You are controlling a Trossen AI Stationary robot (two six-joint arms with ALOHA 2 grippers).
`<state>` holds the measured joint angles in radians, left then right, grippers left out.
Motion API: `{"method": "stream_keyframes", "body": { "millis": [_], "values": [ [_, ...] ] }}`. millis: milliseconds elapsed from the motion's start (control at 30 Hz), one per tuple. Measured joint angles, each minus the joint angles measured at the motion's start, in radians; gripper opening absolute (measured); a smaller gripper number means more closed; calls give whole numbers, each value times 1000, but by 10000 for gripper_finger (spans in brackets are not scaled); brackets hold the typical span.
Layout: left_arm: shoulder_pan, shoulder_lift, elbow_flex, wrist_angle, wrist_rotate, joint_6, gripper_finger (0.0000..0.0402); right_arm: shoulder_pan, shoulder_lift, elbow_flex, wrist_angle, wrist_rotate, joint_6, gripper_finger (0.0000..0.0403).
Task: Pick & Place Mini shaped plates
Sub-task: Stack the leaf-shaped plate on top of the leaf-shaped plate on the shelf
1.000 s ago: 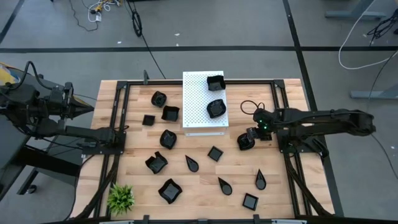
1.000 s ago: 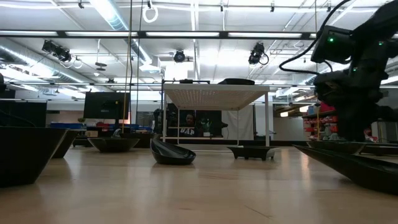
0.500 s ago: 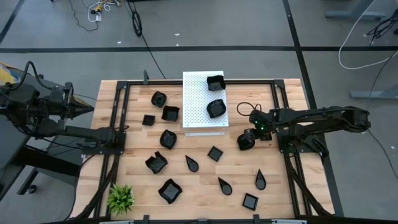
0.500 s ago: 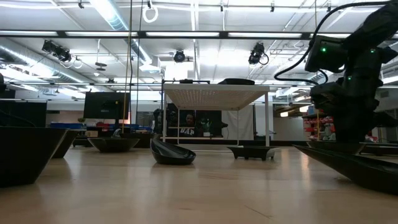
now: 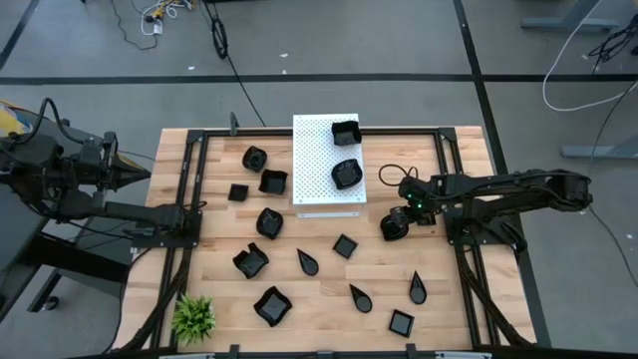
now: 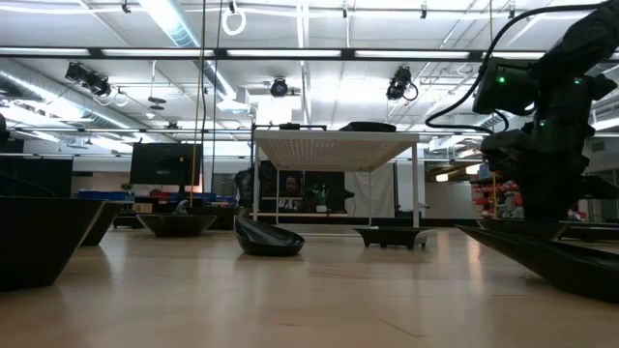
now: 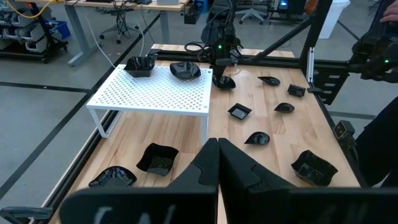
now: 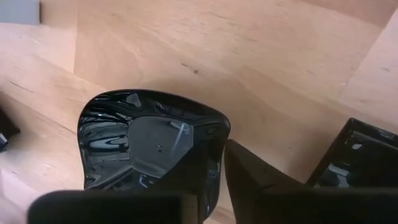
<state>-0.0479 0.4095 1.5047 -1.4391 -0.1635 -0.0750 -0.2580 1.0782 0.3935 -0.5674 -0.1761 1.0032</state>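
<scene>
**Right gripper closes on a plate beside the board**

Since one second ago, your right arm has drawn a little toward the table centre, and its fingers have narrowed. Your right gripper is now closing on the rim of a rounded black mini plate, which sits on the wooden table just right of the white perforated board. Two plates lie on that board. Your left gripper waits pressed together at the left edge.
</scene>
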Motion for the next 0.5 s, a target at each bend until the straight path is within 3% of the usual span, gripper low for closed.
{"method": "stream_keyframes", "body": {
  "millis": [300,500],
  "values": [
    [0,0,0,0,0,0,3,0,-1,2,8,-3,7,7],
    [0,0,0,0,0,0,3,0,-6,2,16,-37,10,6]
  ]
}}
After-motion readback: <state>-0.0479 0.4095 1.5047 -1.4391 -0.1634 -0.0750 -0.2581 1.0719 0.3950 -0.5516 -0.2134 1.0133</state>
